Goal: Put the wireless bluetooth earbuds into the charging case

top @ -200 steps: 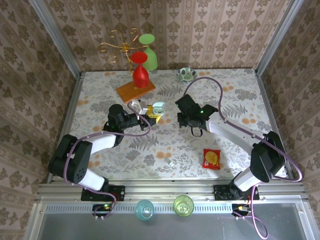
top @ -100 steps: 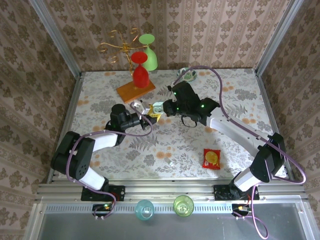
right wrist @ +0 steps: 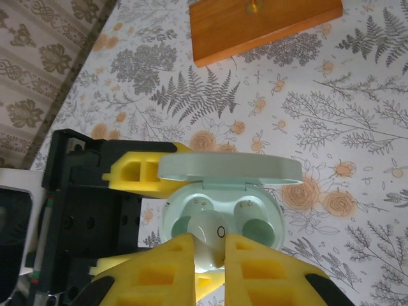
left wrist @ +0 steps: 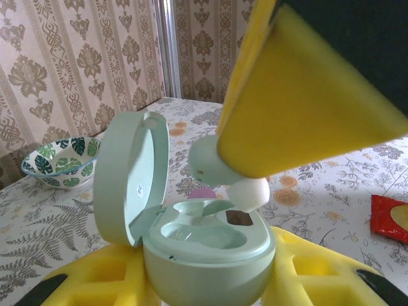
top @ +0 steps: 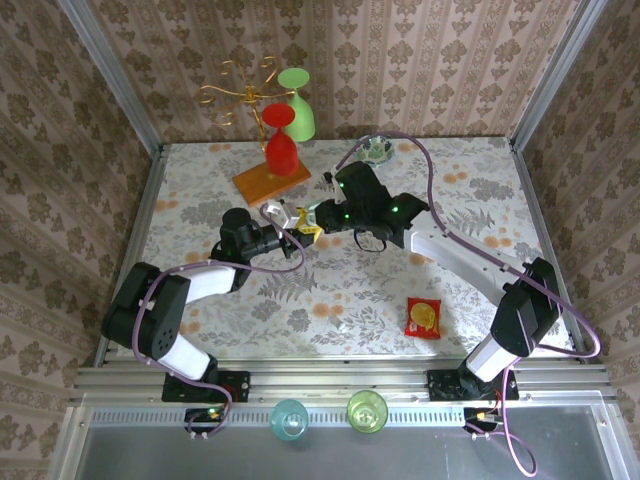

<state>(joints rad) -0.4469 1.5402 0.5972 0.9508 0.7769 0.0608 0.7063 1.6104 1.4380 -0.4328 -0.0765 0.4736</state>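
Charging case point(left wrist: 204, 248) is reading as smooth mint plastic with a satin sheen, lid inner face the same. Earbud point(right wrist: 207, 239) is showing glossier pale plastic. Left claw point(left wrist: 204, 284) and right claw point(right wrist: 209, 252) are wearing matt yellow fingers, finely grainy, with a printed-plastic look. Tabletop point(top: 350, 290) is carrying a matt floral-print sheet; cloth or paper, can't tell. Board point(right wrist: 264, 25) is looking like varnished wood. Bowl point(left wrist: 54, 177) is glinting like glazed ceramic. Snack packet point(top: 423, 317) is shining like foil. Front rails point(top: 340, 380) are looking like brushed aluminium.
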